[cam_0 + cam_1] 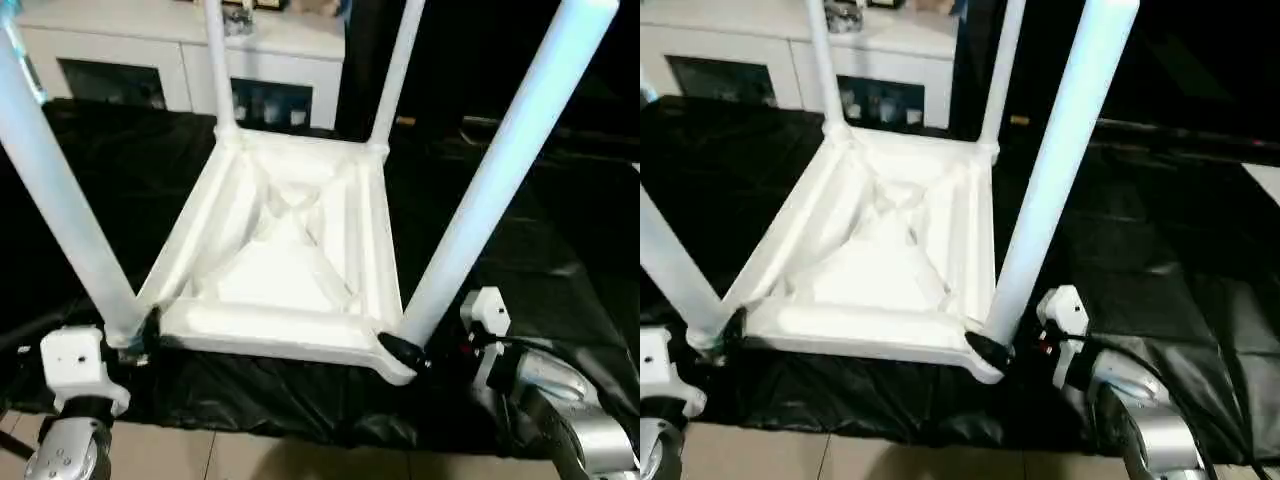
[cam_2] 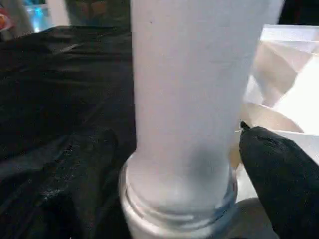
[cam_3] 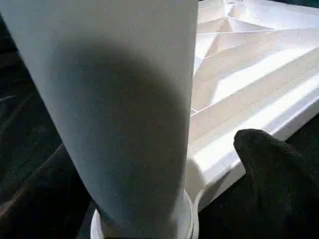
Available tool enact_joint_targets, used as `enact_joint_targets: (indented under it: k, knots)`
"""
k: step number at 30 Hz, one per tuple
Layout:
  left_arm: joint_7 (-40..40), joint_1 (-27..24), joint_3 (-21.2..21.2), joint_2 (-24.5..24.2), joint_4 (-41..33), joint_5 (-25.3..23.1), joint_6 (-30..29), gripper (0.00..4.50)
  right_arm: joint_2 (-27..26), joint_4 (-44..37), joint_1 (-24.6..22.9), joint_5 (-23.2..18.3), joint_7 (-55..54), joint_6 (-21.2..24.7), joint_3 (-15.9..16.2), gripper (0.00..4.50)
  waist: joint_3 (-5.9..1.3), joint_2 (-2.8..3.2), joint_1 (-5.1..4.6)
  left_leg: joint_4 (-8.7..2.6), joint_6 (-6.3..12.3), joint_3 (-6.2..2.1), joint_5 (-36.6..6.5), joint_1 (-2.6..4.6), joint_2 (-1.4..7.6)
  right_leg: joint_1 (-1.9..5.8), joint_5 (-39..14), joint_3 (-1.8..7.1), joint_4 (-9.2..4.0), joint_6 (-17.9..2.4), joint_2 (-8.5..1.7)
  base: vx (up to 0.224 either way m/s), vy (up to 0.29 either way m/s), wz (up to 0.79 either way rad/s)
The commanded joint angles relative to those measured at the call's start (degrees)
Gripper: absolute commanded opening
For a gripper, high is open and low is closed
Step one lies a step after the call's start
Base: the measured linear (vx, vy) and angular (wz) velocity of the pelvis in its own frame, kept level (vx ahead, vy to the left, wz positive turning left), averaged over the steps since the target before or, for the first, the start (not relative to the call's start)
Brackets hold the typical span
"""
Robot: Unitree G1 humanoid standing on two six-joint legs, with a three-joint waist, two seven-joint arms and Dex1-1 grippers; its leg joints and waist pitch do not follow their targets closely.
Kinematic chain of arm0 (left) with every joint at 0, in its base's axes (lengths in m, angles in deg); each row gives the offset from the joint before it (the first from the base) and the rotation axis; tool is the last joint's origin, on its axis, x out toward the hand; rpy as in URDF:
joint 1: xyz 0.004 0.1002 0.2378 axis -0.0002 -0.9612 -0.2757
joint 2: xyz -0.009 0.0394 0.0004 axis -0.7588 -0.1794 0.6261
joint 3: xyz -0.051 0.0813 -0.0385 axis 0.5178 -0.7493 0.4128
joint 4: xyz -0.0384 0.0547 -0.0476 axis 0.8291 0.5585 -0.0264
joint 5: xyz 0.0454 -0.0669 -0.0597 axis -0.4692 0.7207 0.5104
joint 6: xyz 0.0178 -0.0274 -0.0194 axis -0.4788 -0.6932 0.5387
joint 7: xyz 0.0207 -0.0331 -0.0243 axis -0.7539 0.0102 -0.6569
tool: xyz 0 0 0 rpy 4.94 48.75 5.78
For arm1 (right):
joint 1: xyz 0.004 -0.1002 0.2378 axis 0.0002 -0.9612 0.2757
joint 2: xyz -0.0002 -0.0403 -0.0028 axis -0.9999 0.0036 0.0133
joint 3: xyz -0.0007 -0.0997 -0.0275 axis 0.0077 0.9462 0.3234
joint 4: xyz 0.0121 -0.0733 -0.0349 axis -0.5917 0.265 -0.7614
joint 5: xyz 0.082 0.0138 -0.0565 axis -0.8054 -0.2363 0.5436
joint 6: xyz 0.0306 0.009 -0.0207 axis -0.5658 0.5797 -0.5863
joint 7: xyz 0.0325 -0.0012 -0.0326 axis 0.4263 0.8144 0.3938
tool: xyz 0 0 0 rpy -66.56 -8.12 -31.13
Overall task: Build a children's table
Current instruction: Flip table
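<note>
the tabletop [image 1: 290, 270] lies underside up on the black cloth [image 1: 120, 190], all 4 legs standing in their sockets. we've got both grippers w/ fingers apart, left gripper [image 1: 135, 335] by the near-left leg [image 1: 60, 200], right gripper [image 1: 415, 350] by the near-right leg [image 1: 500, 170], holding nothing. next we'd check each leg's seated fully, pressing straight down, not sideways, so it won't tip.

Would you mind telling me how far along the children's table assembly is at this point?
All four legs stand upright in the corner sockets of the upside-down tabletop on the black-draped work table. The left end effector sits open around the near left leg, the right end effector open at the near right leg. What seems left: checking seating and turning it upright.
</note>
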Motion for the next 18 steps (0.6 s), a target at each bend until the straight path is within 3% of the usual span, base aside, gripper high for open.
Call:
enact_joint_targets:
  k: [1,3,6,7,8,9,14,15,18]
  knots:
    - [1.1,1.3,-1.6,-0.5,0.9,-0.2,-1.0,4.46,0.3,2.1,0.9,0.3,-3.8,-1.4,-3.9,4.5,-1.82,0.82,0.03,-5.15,-0.29,0.26,-16.7,0.66,0.18,1.11,-7.7,1.01,-3.97,-8.0,-1.07,0.0,0.0,0.0]
    - [1.0,2.9,-1.7,-0.6,2.3,-0.1,-0.7,4.46,-0.1,3.6,1.4,0.2,-6.6,-2.1,-6.2,4.5,-1.68,1.2,-0.11,-5.21,-0.85,0.26,-18.7,0.78,0.1,0.87,-10.3,1.09,-4.2,-7.9,-1.04,0.0,0.0,0.0]
    - [1.1,4.3,-2.2,0.0,3.1,0.4,-0.2,4.46,0.0,4.7,1.9,0.3,-8.5,-2.2,-8.1,4.5,-1.66,0.47,-0.22,-5.2,-0.9,0.24,-19.9,0.61,0.06,0.93,-14.0,1.13,-4.5,-7.0,-1.14,0.0,0.0,0.0]
    - [1.1,4.5,-2.7,0.5,2.7,0.7,-0.3,4.28,0.1,4.7,2.0,0.4,-9.3,-2.0,-8.7,4.5,-1.65,0.71,-0.16,-5.19,-0.92,0.21,-19.8,0.65,0.07,0.83,-14.7,1.18,-4.51,-6.9,-1.16,0.0,0.0,0.0]
    - [1.4,5.0,-3.7,1.4,1.5,1.1,-0.5,4.28,0.3,4.2,1.9,0.1,-10.5,-1.2,-9.9,4.5,-1.65,0.02,-0.34,-5.13,-0.78,0.32,-19.4,0.6,0.13,0.84,-14.7,1.21,-4.63,-6.8,-1.15,0.0,0.0,0.0]
    - [1.5,4.9,-4.0,1.7,0.8,1.3,-0.6,4.17,0.3,3.6,1.7,-0.2,-10.7,-0.7,-10.2,4.5,-1.76,0.37,-0.1,-5.11,-0.73,0.27,-18.1,0.63,0.2,0.95,-13.8,1.25,-4.42,-7.1,-1.22,0.0,0.0,0.0]
    - [0.6,5.4,-4.8,2.5,0.7,0.9,-1.4,3.77,0.3,-0.8,-0.4,-0.5,-9.0,0.4,-7.4,4.5,-1.81,0.23,-0.42,-4.95,-0.02,0.36,-16.2,0.35,0.13,1.11,-11.7,1.2,-4.25,-6.4,-0.95,0.0,0.0,0.0]
    - [-0.1,5.7,-4.6,2.5,2.1,0.4,-1.3,3.71,0.0,-2.7,-1.8,-0.5,-7.8,0.8,-5.4,4.5,-1.77,0.14,-0.5,-4.96,0.18,0.34,-16.2,0.26,0.14,1.1,-11.6,1.18,-4.28,-6.3,-0.94,0.0,0.0,0.0]
    - [-1.0,6.1,-3.8,2.7,2.9,0.5,-1.2,3.44,-0.3,-3.1,-2.6,-0.2,-8.0,0.6,-4.7,4.5,-1.76,0.11,-0.53,-5.02,0.27,0.33,-16.7,0.35,0.17,0.93,-12.6,1.16,-4.36,-6.1,-0.93,0.0,0.0,0.0]
